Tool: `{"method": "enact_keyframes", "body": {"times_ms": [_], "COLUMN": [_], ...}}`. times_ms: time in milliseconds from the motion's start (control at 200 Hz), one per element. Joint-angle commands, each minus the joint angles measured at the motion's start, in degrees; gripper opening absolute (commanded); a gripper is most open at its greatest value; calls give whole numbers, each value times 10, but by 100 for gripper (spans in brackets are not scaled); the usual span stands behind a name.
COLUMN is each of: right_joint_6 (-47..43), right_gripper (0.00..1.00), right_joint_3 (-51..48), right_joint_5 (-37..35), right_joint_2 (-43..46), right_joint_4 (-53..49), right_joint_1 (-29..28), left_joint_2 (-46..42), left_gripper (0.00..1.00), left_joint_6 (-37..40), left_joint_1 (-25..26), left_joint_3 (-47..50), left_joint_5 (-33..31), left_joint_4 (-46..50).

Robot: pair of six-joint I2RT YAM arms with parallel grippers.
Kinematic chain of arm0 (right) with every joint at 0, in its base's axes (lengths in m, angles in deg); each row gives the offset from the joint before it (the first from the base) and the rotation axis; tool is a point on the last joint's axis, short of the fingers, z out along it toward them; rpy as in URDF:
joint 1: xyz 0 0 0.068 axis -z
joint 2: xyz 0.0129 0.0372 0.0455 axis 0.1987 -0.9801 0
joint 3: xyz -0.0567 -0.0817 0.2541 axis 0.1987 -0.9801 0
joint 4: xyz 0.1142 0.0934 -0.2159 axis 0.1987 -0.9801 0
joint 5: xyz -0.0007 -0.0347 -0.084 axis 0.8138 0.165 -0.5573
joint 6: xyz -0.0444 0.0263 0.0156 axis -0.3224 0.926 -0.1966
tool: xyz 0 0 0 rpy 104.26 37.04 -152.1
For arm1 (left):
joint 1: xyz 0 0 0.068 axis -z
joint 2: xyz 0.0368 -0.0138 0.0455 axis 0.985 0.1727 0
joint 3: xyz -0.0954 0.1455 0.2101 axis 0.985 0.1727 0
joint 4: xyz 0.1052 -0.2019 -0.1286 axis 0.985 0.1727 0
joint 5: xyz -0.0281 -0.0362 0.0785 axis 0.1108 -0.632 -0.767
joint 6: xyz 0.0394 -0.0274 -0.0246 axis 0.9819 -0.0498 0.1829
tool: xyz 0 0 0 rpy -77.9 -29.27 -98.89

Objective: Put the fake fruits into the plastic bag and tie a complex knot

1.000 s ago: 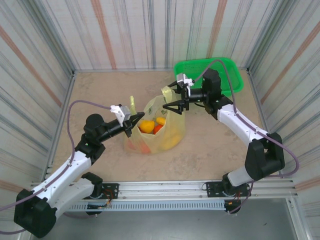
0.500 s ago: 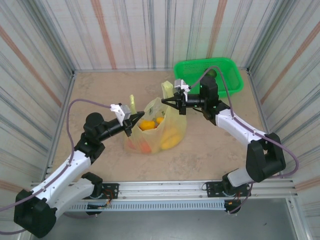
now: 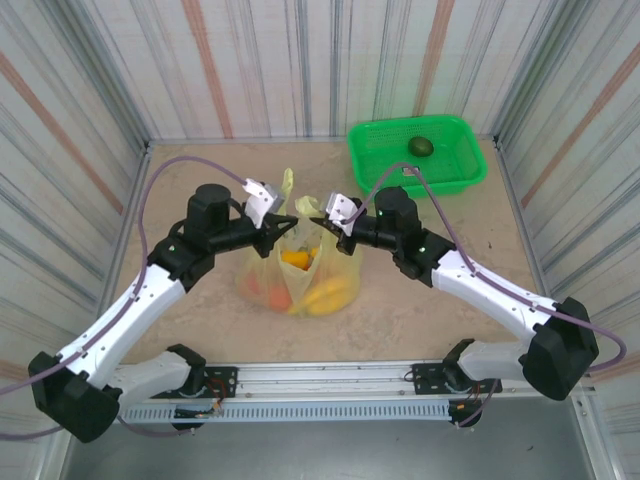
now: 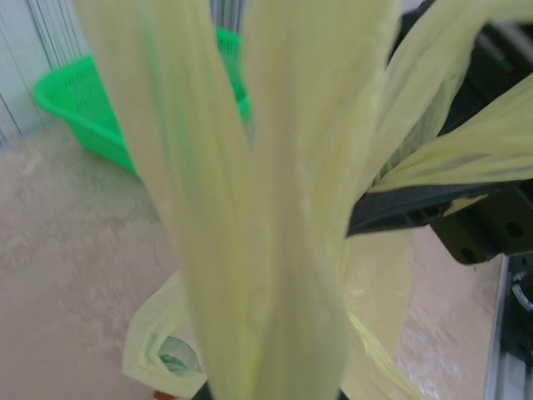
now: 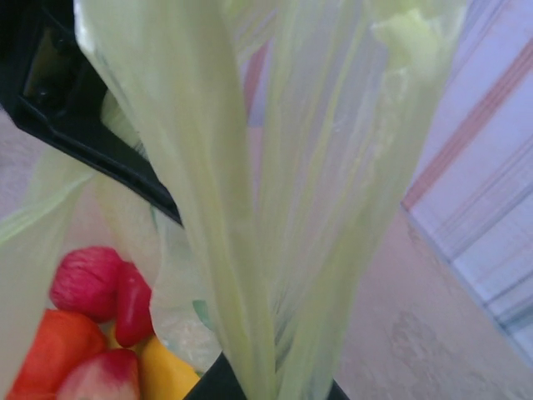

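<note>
Whereas 1 second ago the right gripper (image 3: 324, 218) stood open beside the plastic bag (image 3: 300, 285), the top view now has it pinched shut on the bag's right handle (image 3: 308, 206). The left gripper (image 3: 287, 226), clamped on the left handle (image 3: 288, 182) throughout, has swung in to meet it. The 2 sets of fingertips sit just beside each other above the bag, which rests on the table (image 3: 190, 185) with its mouth drawn narrow over the fake fruits (image 3: 294, 258) inside. With the right arm moved off, 1 dark green fruit (image 3: 421, 147) shows in the green basket (image 3: 462, 170), well apart from the bag.

From the left wrist, pale handle strips (image 4: 283, 217) rise from the closed fingers, close to the lens. The black shape behind them is probably the right gripper, though blur leaves that uncertain.

From the right wrist, a handle strip (image 5: 250, 208) runs up from the shut fingers, and red, orange and yellow fruits (image 5: 83, 287) lie in the bag below.

Both handles held and brought together suggest that tying is beginning. No knot exists yet, and the fruit in the basket may mean loading is incomplete.
</note>
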Motion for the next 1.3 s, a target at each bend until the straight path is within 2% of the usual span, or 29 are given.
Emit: {"method": "enact_keyframes", "body": {"times_ms": [0,75,190,291,506,716,912,1102,1292], "right_joint_6": [-32,-35,-59,-88,-91,-73,-57,-57,-52], "right_gripper": [0,0,0,0,0,0,0,0,0], "right_joint_3": [2,13,42,87,153,104,81,79,82], "right_joint_5": [-79,-96,-102,-101,-70,-61,-63,-63,-42], "right_joint_2": [2,-3,-11,-19,-15,-21,-26,-29,-33], "right_joint_4": [-17,-24,-47,-90,-143,-122,-107,-108,-106], "right_joint_1": [-12,-17,-17,-16,-9,-1,-2,-1,1], "left_joint_2": [15,8,-10,-6,3,31,80,49,11], "left_gripper": [0,0,0,0,0,0,0,32,39], "left_joint_6": [-3,-3,-2,-2,-17,-55,-68,-79,-93], "left_joint_1": [2,1,1,-2,-10,-10,-10,-11,-22], "left_joint_3": [-17,-6,13,-12,-48,4,-23,15,70], "left_joint_5": [27,31,1,-8,-9,10,50,58,68], "left_joint_4": [79,60,8,-7,-26,-74,-45,-101,-176]}}
